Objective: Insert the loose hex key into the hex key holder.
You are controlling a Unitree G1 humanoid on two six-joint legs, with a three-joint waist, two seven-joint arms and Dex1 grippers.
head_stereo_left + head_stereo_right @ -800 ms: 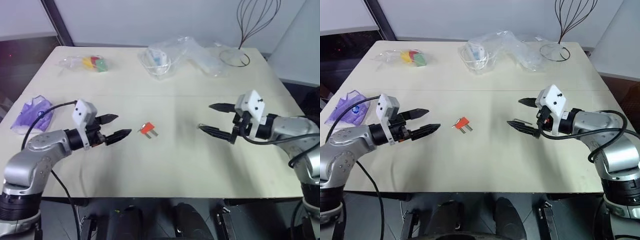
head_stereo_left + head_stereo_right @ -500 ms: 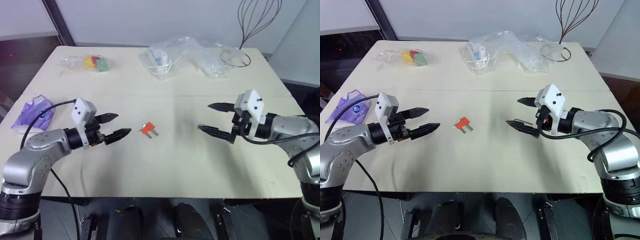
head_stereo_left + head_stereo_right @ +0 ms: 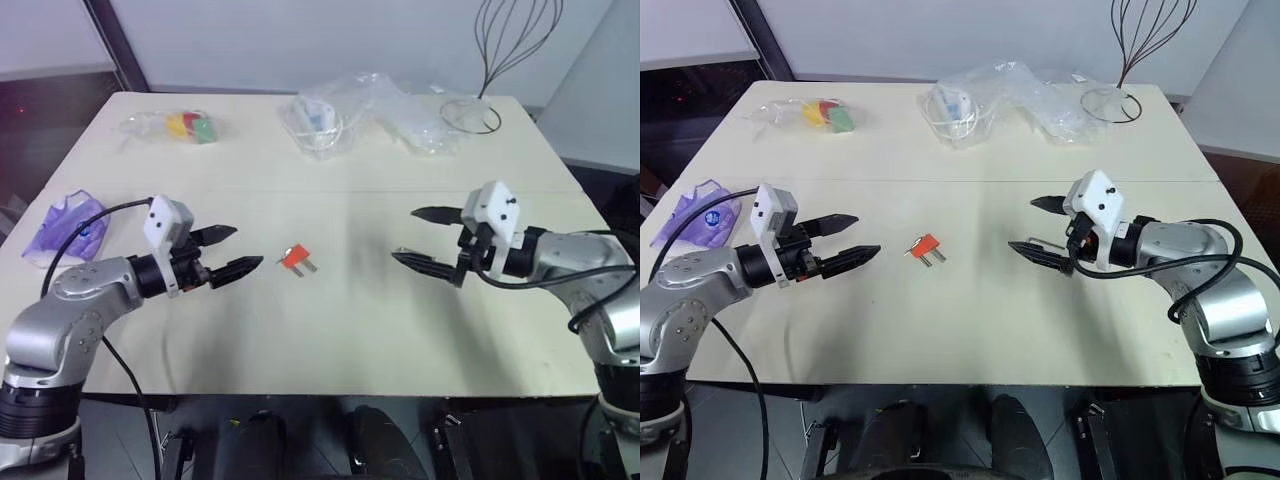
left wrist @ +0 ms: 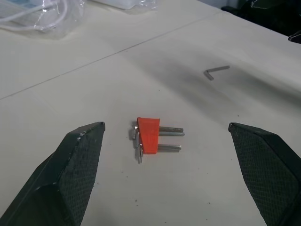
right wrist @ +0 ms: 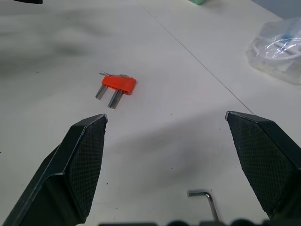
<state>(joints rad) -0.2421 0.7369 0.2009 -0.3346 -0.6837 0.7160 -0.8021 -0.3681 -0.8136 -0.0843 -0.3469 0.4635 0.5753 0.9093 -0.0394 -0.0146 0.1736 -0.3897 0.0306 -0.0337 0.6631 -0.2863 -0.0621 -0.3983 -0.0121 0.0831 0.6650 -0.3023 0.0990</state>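
At the left edge of the surface [image 3: 350,330] lies a crumpled purple bag [image 3: 62,228], apart from the work. Just inward, the left gripper [image 3: 232,252] hovers above the surface with its fingers [image 4: 75,165] spread wide and empty, aimed at the hex key holder [image 3: 294,257]. That red block lies flat near the middle of the surface, a little toward the front edge, its short grey keys pointing toward the front, so the left arm looks placed to pin or lift it. Along the far edge sit a bag of coloured pieces [image 3: 185,126], clear plastic bags [image 3: 360,110] and a wire loop [image 3: 470,115], all well clear. Right of centre, the loose hex key [image 5: 205,198] lies flat, directly under the right gripper [image 3: 1035,225], whose fingers [image 5: 82,160] are likewise fully apart with nothing between them. That arm seems poised to drop onto the key; nothing has been picked up yet.
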